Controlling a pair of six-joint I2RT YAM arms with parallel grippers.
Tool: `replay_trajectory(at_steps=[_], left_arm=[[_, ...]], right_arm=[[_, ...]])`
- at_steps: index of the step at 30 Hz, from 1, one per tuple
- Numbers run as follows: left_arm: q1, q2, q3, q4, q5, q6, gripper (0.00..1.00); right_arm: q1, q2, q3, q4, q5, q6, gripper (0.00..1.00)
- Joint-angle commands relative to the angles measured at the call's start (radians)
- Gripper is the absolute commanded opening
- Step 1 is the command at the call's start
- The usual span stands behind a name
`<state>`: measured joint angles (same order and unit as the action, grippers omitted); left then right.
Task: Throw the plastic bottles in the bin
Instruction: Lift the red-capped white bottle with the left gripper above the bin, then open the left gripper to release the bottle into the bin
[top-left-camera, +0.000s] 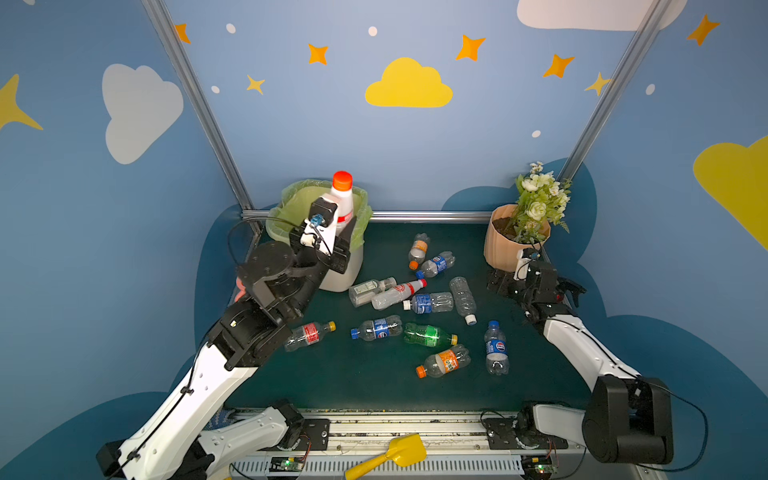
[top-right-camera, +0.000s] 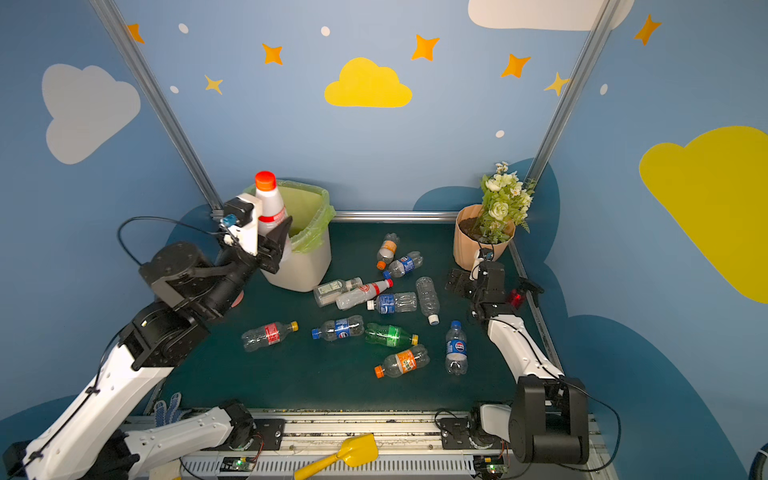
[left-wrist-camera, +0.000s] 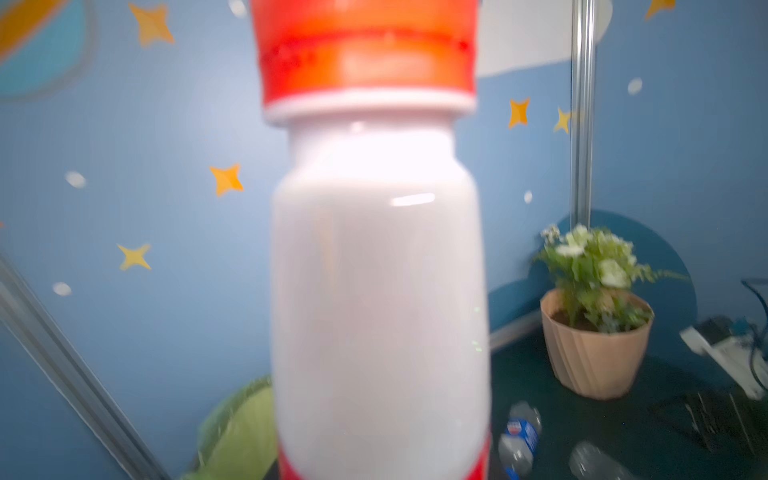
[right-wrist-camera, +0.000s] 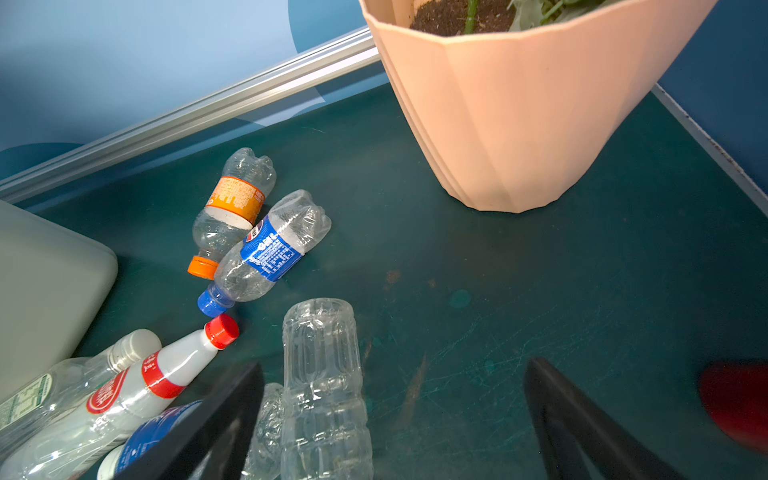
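The left gripper (top-left-camera: 343, 226) clamps a white bottle (top-left-camera: 343, 199) upright, long axis vertical and orange cap skyward, raised close by the rim of the green-lined bin (top-left-camera: 340, 274) at the counter's (top-left-camera: 353, 382) back left. The right gripper (top-left-camera: 536, 286) stands wide open and empty beside the flowerpot (top-left-camera: 500, 245). Other bottles (top-left-camera: 428, 334) lie on their sides.

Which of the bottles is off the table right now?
The white bottle with the orange cap, upright in the left gripper near the bin; every other bottle lies on its side on the table.
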<state>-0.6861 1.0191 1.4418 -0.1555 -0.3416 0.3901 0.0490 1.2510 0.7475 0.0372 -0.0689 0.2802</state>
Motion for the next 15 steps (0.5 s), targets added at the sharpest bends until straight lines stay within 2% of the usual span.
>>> replay_trajectory(at_steps=[1,8,11,15], left_arm=[[0.084,0.073,0.036,0.209,0.031,0.051,0.43],[0.356,0.318,0.132,0.101,0.214,-0.225,0.48],[0.451,0.418,0.157,0.067,0.276,-0.32,0.63],[0.475,0.476,0.29,-0.049,0.291,-0.308,0.84]], right_arm=[[0.0,-0.038,0.02,-0.023,0.004,-0.002,0.97],[0.0,-0.087,-0.005,-0.029,0.017,-0.004,0.97],[0.0,-0.109,-0.013,-0.031,0.035,-0.006,0.97],[-0.001,-0.134,-0.013,-0.052,0.064,-0.021,0.97]])
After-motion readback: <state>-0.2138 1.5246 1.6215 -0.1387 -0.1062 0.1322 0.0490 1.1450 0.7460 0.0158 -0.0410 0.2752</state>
